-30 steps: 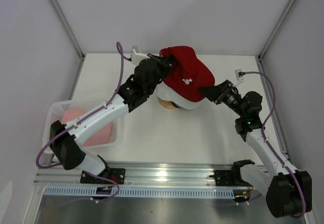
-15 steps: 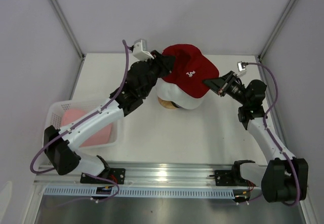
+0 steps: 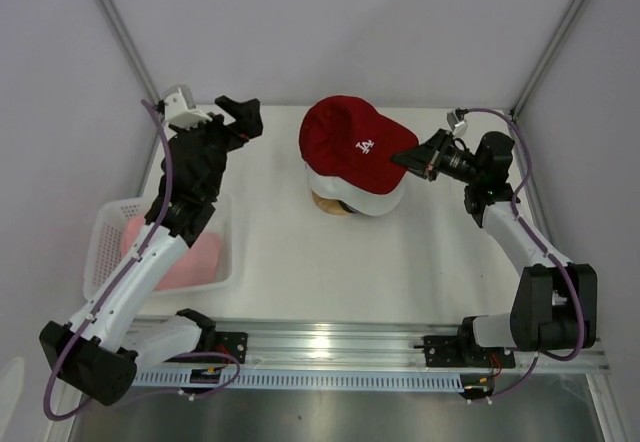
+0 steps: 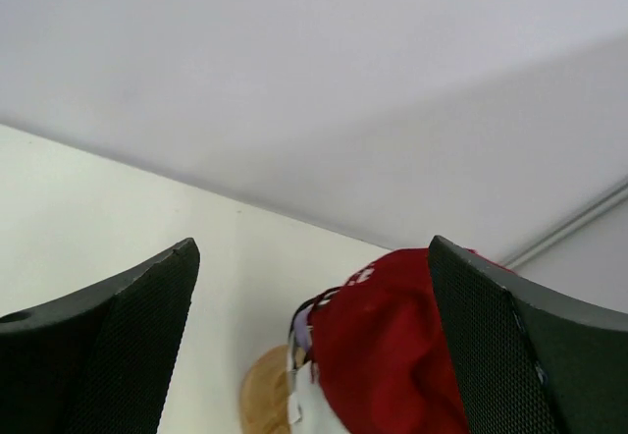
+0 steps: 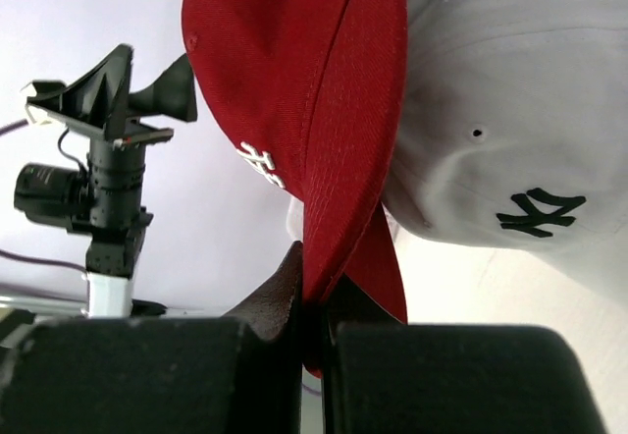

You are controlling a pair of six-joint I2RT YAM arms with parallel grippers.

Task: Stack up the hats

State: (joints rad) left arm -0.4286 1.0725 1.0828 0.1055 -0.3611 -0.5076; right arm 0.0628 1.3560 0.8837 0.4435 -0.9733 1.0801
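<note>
1. The red cap sits crown-up on the white cap, which covers a round wooden stand toward the back of the table; the stand seems to be there to keep the stack in shape.
2. The right gripper is clamped tight on the red cap's brim (the brim edge runs between its fingers), probably to seat or straighten the cap.
3. The left gripper stands wide open, holding nothing, well apart to the stack's left.
4. A pink cap lies in the white basket at near left, not yet stacked.
</note>
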